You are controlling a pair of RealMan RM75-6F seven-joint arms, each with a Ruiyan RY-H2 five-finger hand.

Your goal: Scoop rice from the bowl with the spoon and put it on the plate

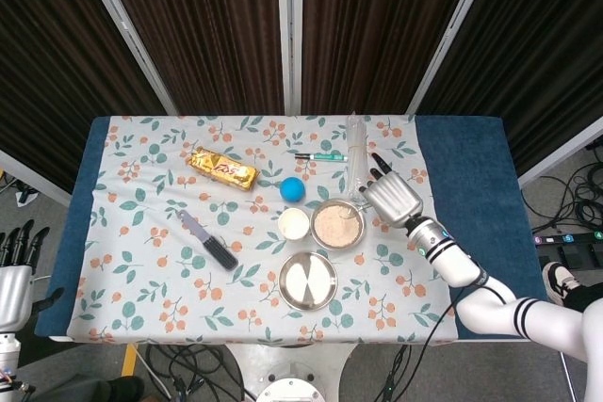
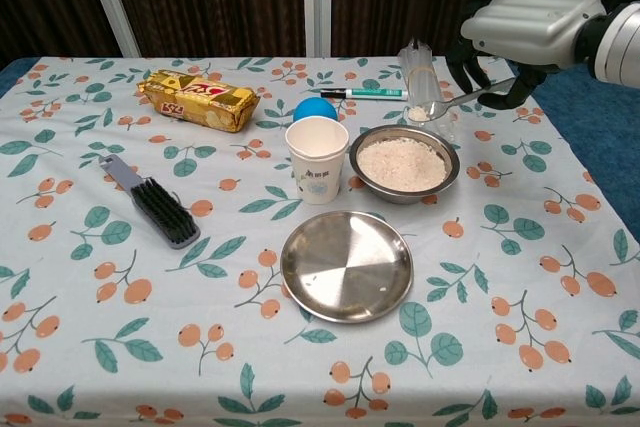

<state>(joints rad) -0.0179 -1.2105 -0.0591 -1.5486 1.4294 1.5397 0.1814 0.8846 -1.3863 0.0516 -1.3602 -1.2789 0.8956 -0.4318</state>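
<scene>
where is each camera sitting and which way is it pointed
Head view: high above the near edge, looking steeply down on the whole table and the curtains behind; shows the right hand with its arm, and the left hand at the lower left, off the table.
Chest view: low at the table's near edge, looking across the cloth toward the curtains; only the right hand shows, holding the spoon.
Both share: the right hand, bowl, plate, cup, brush.
</scene>
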